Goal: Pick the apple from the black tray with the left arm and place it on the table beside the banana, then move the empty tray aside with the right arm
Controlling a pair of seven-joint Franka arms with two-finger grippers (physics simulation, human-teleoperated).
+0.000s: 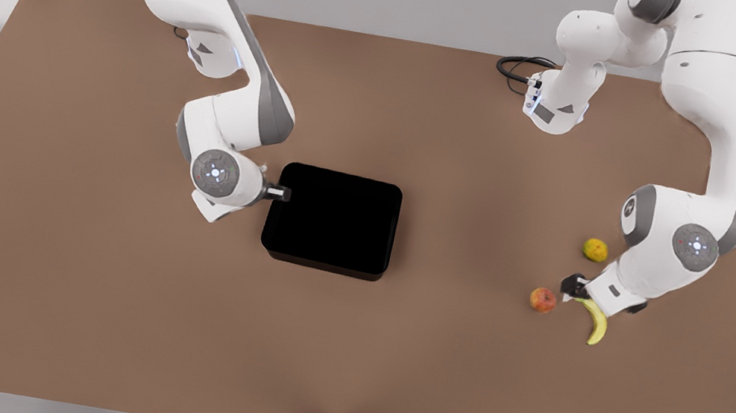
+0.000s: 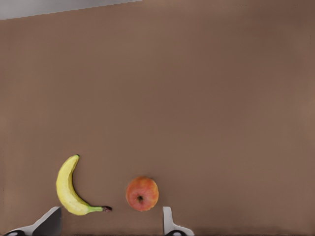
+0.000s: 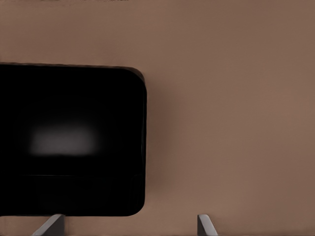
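Red apple (image 2: 142,193) below L end effector (image 2: 110,223) fingers

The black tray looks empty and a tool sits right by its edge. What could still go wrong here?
1. The right tool, open at the black tray's rim, might pinch poorly, so the tray could slip or tip.
2. The left tool, open, hangs close above the banana and apple; pulling away, it could nudge them, and the apple might roll.
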